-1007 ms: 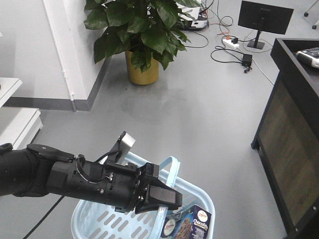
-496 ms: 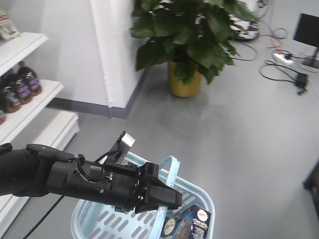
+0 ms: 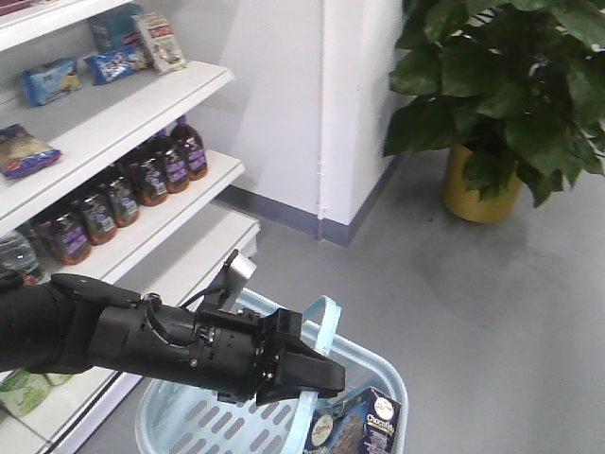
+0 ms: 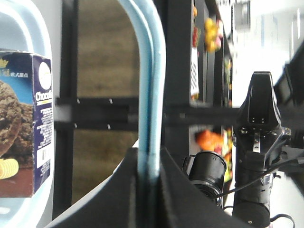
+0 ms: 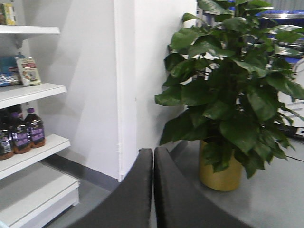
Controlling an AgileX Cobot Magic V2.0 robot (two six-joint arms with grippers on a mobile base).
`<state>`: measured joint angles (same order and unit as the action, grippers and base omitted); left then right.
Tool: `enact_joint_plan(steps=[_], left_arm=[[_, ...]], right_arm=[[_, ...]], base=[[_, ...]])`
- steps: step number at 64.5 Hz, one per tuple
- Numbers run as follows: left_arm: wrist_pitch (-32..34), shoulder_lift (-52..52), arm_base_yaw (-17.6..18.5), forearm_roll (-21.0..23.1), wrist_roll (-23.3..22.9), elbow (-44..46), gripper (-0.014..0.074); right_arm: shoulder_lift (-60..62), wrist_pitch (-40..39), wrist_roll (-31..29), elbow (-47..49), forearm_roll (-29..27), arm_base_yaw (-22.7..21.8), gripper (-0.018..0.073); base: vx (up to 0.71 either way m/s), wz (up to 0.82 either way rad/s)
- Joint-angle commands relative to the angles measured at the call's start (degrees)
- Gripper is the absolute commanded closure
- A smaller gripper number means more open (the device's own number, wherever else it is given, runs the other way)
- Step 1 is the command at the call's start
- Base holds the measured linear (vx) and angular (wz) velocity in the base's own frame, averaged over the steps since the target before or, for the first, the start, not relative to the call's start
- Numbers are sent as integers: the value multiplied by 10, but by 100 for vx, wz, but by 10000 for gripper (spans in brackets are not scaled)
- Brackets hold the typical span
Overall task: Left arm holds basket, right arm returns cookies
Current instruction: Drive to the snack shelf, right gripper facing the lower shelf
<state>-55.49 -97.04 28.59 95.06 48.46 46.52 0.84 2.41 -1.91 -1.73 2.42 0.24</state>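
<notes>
The light blue basket [image 3: 185, 422] hangs at the bottom of the front view. My left gripper [image 3: 324, 378] is shut on its looped handle [image 3: 323, 316]. The left wrist view shows the handle [image 4: 151, 85] pinched between the two black jaws of the left gripper [image 4: 149, 152]. The cookies [image 3: 366, 424], a navy and brown carton, stand inside the basket at its right end, and the cookies [image 4: 23, 121] also show at the left of the wrist view. My right gripper [image 5: 153, 150] is shut with nothing in it, out in front of the wall corner.
White shelves [image 3: 113, 113] with dark bottles [image 3: 123, 194] and snack packs [image 3: 57, 78] fill the left. A white wall corner [image 3: 336, 113] stands behind. A large plant in a yellow pot [image 3: 492, 180] stands on the grey floor at the right.
The whole view has swung left: the shelves now fill the left side and the plant has slid to the right. Left arm, basket and cookies hold the same place in the frame.
</notes>
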Motion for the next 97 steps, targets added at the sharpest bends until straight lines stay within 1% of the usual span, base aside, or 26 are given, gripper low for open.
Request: enact_joint_plan(steps=[1, 33, 85, 97], left_arm=[[-44, 27, 0, 40, 2, 16, 603], [-44, 27, 0, 40, 2, 16, 603], [-44, 27, 0, 40, 2, 16, 603], [-44, 27, 0, 40, 2, 16, 603]], right_arm=[[4, -41, 0, 1, 3, 0, 568], [4, -41, 0, 1, 3, 0, 568], [4, -41, 0, 1, 3, 0, 568], [4, -41, 0, 1, 3, 0, 568]], base=[[19, 60], [18, 75], [16, 68], [13, 51]])
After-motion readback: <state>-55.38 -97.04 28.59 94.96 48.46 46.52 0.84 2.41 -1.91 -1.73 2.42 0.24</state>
